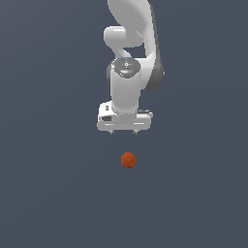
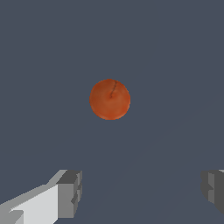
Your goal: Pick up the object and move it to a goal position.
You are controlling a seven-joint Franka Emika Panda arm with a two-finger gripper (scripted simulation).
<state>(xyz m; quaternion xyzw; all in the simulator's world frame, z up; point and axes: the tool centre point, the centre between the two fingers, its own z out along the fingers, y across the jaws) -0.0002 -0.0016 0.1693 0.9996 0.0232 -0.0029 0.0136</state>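
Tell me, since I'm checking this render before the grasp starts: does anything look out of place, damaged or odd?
Nothing stands out. The reddish-orange ball lies whole on the plain grey surface, apart from the gripper, whose fingers are spread wide with nothing between them. A thin dark line on the ball looks like surface texture.

We see flat, even, rather dim light in both views, with no cast shadows on the slate-grey surface. The white arm is brightest on its front and shades to grey at its sides, without glare. The ball has soft shading, darker at its rim. Both renders are coarse and slightly soft, with jagged edges; we find no edge distortion.
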